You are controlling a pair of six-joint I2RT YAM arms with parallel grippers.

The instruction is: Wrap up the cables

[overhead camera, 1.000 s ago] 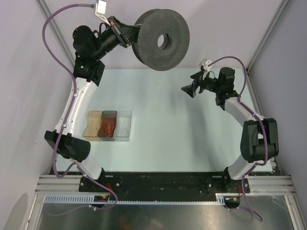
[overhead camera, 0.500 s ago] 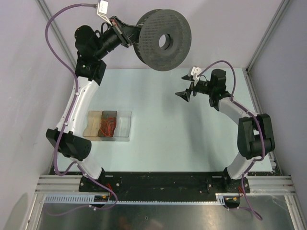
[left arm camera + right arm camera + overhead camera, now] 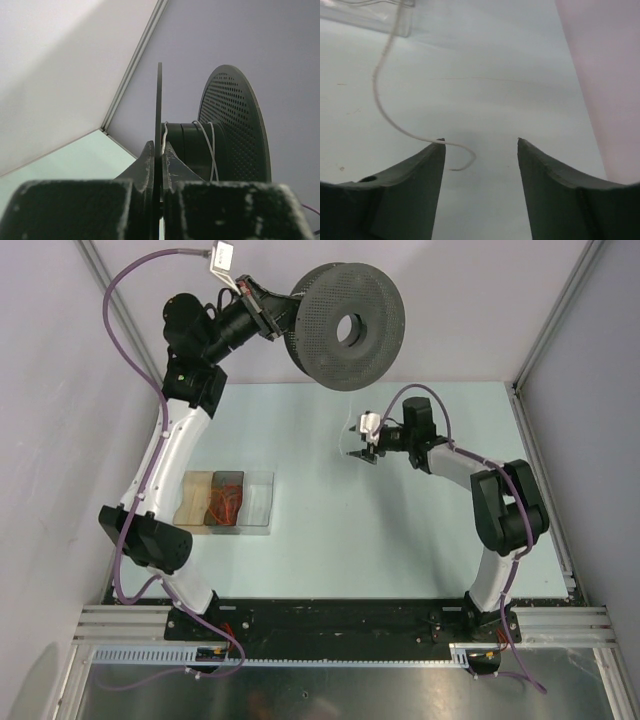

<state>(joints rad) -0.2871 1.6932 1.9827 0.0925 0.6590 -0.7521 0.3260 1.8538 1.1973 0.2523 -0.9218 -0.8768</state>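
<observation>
The spool (image 3: 345,328) was held high at the upper centre of the overhead view, and the left gripper (image 3: 159,160) was clamped shut on the thin edge of its near disc. A few turns of the cable (image 3: 212,150) were seen around the spool's core in the left wrist view. The rest of the cable could only faintly be made out from overhead, being very thin. In the right wrist view a free length of it (image 3: 376,95) was seen hanging down from the spool in front of the clear box (image 3: 370,15) at the upper left, curving above the table (image 3: 495,75) and ending in a small hook between the two fingers. The right gripper (image 3: 481,144) was lowered towards the table at the centre right of the overhead view. Its jaws stood apart with nothing yet held, and the cable passed just by the tip of the finger on the left of the frame. Whether it touched there could not be told. The cable was judged to be very light, limp and springy, likely to slip or curl away from a loose pinch. It would best be taken a little back from the hooked end and pinched fully. Only gentle tension should then be applied, so that the turns already on the core are not pulled loose.
</observation>
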